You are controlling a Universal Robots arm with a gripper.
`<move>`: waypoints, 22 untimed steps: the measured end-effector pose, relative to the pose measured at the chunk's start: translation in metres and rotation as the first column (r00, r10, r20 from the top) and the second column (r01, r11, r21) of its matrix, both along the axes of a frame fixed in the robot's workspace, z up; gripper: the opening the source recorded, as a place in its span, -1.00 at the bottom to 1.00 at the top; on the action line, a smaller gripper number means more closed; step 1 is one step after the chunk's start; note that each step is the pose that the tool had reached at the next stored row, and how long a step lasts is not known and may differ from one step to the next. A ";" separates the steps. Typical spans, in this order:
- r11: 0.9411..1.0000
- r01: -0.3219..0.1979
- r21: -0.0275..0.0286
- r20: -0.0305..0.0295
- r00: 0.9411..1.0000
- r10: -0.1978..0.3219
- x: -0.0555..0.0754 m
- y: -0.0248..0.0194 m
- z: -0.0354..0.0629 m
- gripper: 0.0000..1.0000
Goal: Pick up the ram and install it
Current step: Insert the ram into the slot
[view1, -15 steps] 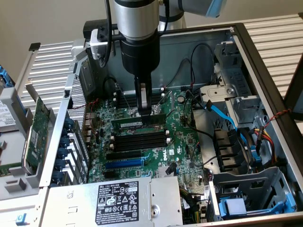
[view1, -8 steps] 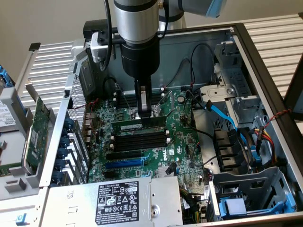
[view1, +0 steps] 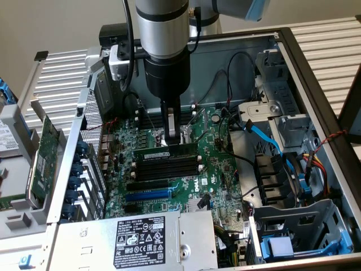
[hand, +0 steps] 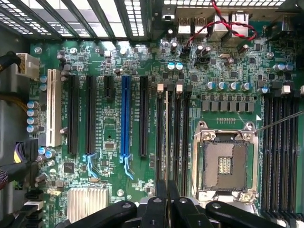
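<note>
The ram [view1: 152, 151] is a long thin green stick held on edge just above the memory slots near the processor socket, inside the open computer case. My gripper [view1: 171, 141] comes straight down onto the middle of its top edge, fingers pinched together on it. In the wrist view the ram [hand: 167, 137] shows edge-on as a thin pale line along one of the black memory slots [hand: 178, 137]. That line runs in between my gripper's [hand: 167, 187] two black fingertips, which meet with no gap.
The empty processor socket [hand: 224, 164] lies beside the slots, with a second bank of memory slots [hand: 280, 152] beyond it. Black and blue expansion slots [hand: 125, 116] sit on the other side. A large green expansion card [view1: 44, 158] leans outside the case. Cables [view1: 265, 132] and drive bays [view1: 293, 192] crowd the exterior view's right.
</note>
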State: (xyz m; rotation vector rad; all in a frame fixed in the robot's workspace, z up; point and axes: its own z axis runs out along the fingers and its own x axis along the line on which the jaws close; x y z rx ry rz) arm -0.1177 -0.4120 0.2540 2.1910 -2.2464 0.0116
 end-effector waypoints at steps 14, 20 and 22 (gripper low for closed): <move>1.000 0.000 -0.005 0.000 1.000 0.000 0.000 -0.0018 -0.0067 -0.75; 1.000 0.000 -0.006 0.000 1.000 0.000 0.000 -0.0027 -0.0091 -0.75; 1.000 0.000 -0.006 0.000 1.000 0.000 0.000 -0.0034 -0.0095 -0.75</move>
